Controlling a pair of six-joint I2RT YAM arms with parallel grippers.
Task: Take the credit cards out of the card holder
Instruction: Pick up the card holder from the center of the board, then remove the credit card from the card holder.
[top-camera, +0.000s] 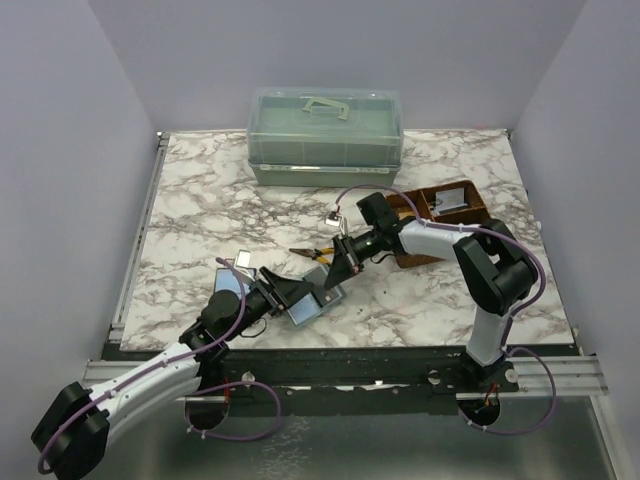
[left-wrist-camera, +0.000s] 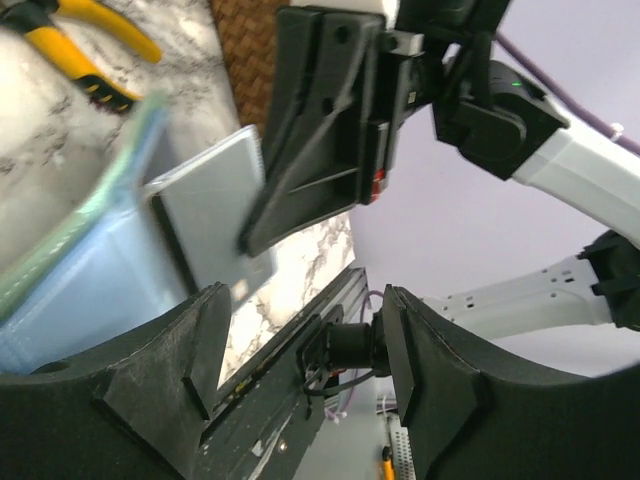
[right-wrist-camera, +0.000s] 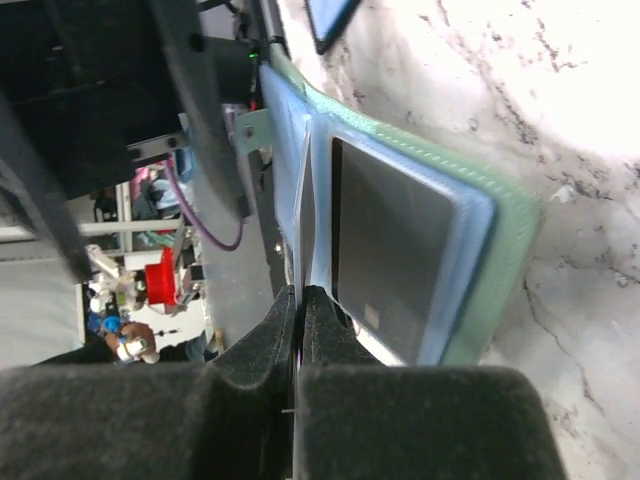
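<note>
The pale teal-blue card holder (top-camera: 305, 308) is held up above the marble near the front edge, between my two grippers. A grey credit card (left-wrist-camera: 205, 215) sticks out of one of its pockets, and my right gripper (right-wrist-camera: 302, 295) is shut on that card's thin edge (right-wrist-camera: 304, 220). Another grey card (right-wrist-camera: 400, 250) sits in the pocket beside it. In the top view the right gripper (top-camera: 338, 268) reaches the holder from the right. My left gripper (left-wrist-camera: 300, 330) is open with nothing between its fingers, just left of the holder (top-camera: 292, 297). A flat blue item lies further left.
Yellow-handled pliers (top-camera: 315, 254) lie just behind the holder. A brown woven tray (top-camera: 470, 212) stands at the right, holding a flat grey item. At the back, a clear lidded box (top-camera: 325, 125) rests on the table. The table's front edge runs close below the holder.
</note>
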